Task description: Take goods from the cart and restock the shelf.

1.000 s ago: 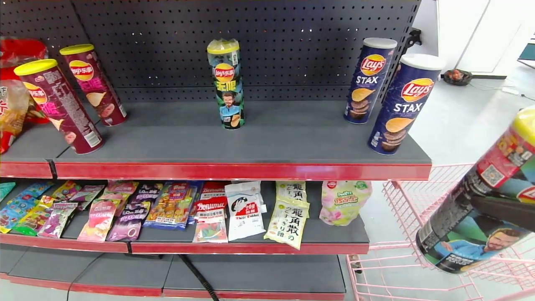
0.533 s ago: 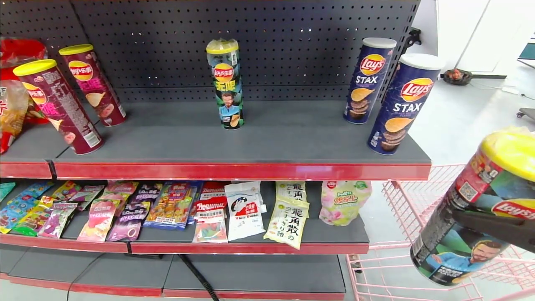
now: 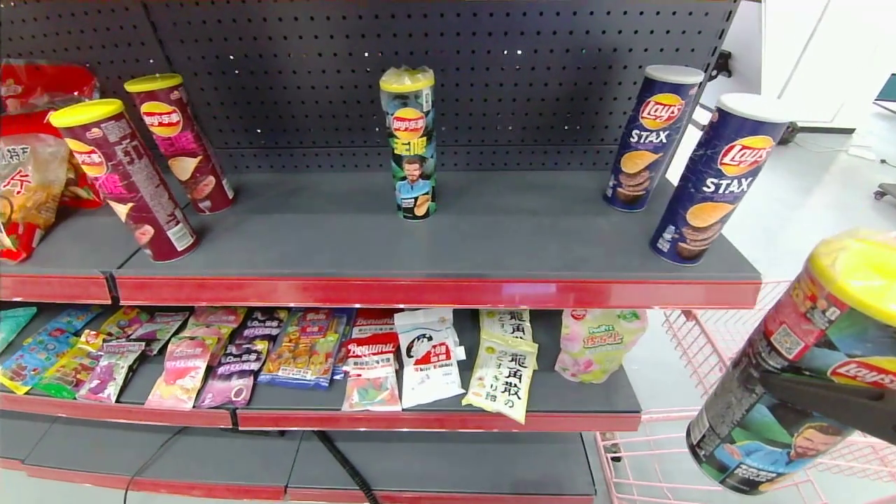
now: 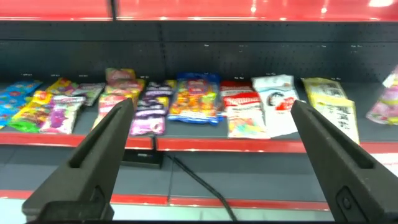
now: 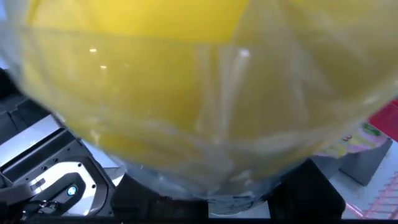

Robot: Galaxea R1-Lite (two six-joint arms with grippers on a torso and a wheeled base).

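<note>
My right gripper (image 3: 833,399) is shut on a tall chip can with a yellow lid (image 3: 791,364), tilted at the lower right above the pink wire cart (image 3: 700,350). Its yellow lid (image 5: 186,74) sits right before the right wrist camera. A matching can (image 3: 411,143) stands upright at mid-back of the upper shelf (image 3: 434,241). My left gripper (image 4: 211,162) is open with nothing between its fingers, facing the lower shelf of snack packets (image 4: 199,99).
Two maroon cans (image 3: 133,182) lean at the upper shelf's left beside red bags (image 3: 28,168). Two blue cans (image 3: 724,178) stand at its right end. Snack packets (image 3: 378,350) line the lower shelf. A pegboard back wall (image 3: 434,70) rises behind. A black cable (image 3: 343,465) runs under the shelves.
The held can has turned more upright, its yellow lid swinging into view from the right edge. The head camera has shifted, so the whole shelf appears further right.
</note>
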